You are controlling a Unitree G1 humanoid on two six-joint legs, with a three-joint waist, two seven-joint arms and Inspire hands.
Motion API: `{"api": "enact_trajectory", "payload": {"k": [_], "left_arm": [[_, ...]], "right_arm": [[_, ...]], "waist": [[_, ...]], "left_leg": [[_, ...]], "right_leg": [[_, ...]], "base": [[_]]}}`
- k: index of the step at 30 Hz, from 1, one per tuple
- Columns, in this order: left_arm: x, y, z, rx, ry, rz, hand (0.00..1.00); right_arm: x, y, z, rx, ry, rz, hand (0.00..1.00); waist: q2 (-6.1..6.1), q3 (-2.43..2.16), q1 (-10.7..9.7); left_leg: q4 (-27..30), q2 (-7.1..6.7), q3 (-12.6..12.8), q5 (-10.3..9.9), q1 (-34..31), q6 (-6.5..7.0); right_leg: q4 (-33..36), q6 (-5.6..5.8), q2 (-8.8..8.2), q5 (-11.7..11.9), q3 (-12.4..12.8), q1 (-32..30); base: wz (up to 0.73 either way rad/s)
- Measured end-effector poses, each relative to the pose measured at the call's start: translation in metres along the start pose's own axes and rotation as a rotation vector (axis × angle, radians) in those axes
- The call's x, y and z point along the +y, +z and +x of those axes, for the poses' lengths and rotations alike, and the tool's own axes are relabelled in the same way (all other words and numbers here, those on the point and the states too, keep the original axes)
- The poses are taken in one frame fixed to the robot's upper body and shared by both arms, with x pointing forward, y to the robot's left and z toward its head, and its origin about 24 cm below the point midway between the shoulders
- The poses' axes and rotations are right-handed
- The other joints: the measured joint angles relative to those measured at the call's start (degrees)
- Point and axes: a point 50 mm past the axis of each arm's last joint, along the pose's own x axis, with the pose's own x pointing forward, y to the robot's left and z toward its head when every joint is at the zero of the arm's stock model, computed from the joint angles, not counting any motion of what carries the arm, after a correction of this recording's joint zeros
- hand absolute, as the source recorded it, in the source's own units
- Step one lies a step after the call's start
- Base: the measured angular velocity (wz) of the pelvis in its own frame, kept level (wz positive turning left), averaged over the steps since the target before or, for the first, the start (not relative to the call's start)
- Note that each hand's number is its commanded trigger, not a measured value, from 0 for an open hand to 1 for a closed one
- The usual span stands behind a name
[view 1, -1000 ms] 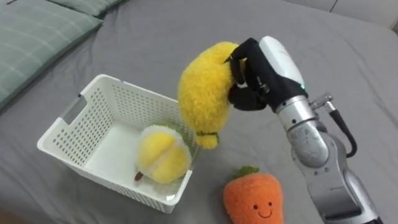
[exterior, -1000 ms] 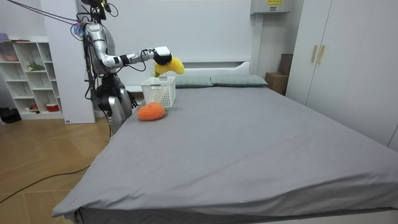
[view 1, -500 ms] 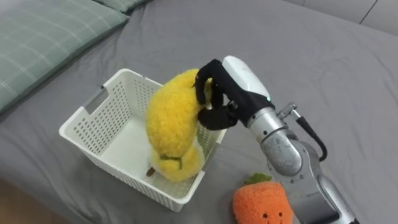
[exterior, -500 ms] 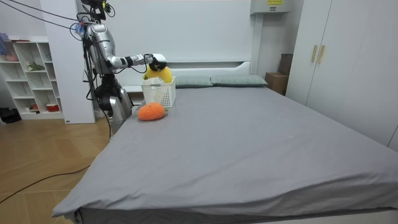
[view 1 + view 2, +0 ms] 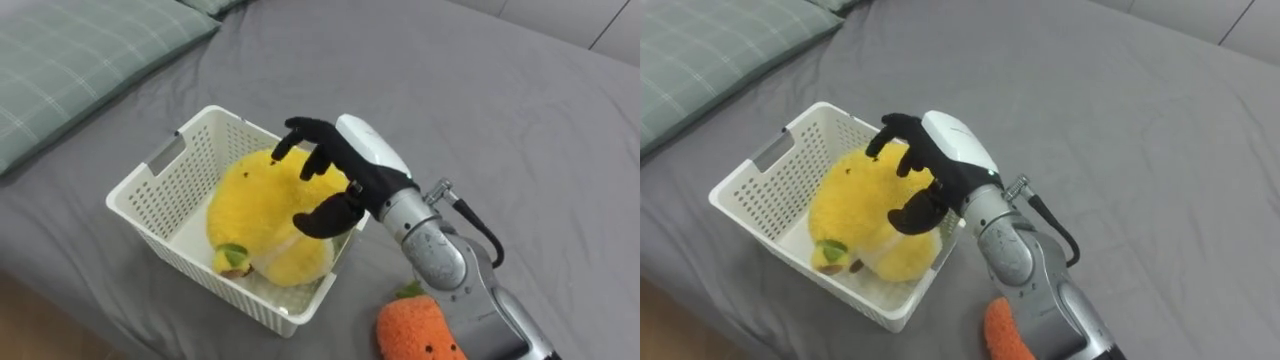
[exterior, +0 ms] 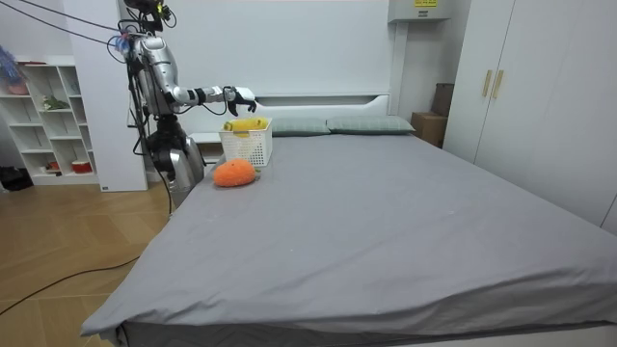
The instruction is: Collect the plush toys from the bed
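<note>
The right hand [image 5: 347, 176] hangs over the white basket [image 5: 147, 201], with its arm coming in from the lower right of the eye views. Its fingers [image 5: 298, 131] are spread and partly curled, the thumb stands apart from them, and they grasp nothing. Under the hand lies the yellow plush toy [image 5: 260, 218], inside the basket. It fills most of the basket and its rounded top rises a little above the rim. A small green part of the toy shows at its lower end, near the front wall of the basket. The fingertips are just over the top of the toy and the thumb is close to its side; whether they touch the plush I cannot tell. The basket stands on the grey bed sheet [image 5: 500, 110], and a green checked pillow [image 5: 70, 55] lies near it at the upper left. An orange carrot toy [image 5: 416, 331] with a green top lies on the sheet just beside the basket, at the lower right, close under the robot's forearm. In the room view the robot stands at the side of the bed near its head end, with the right arm stretched out over the basket [image 6: 246, 145], and the carrot toy [image 6: 233, 173] lies in front of the basket on the sheet. Behind the robot there is a white shelf [image 6: 43, 111].
</note>
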Motion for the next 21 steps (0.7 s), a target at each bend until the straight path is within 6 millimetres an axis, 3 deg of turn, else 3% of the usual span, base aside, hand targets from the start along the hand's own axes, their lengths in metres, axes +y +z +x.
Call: {"api": "enact_trajectory", "payload": {"k": [21], "left_arm": [[-0.002, 0.005, 0.001, -0.011, -0.031, -0.003, 0.00]], "right_arm": [[-0.004, -0.011, 0.001, 0.040, -0.002, 0.009, 0.00]], "waist": [[0.07, 0.00, -0.28]], "left_leg": [[0.01, -0.03, -0.01, 0.01, -0.02, 0.01]], "right_leg": [[0.00, 0.01, 0.08, 0.00, 0.06, -0.05]], "base": [[0.00]]}}
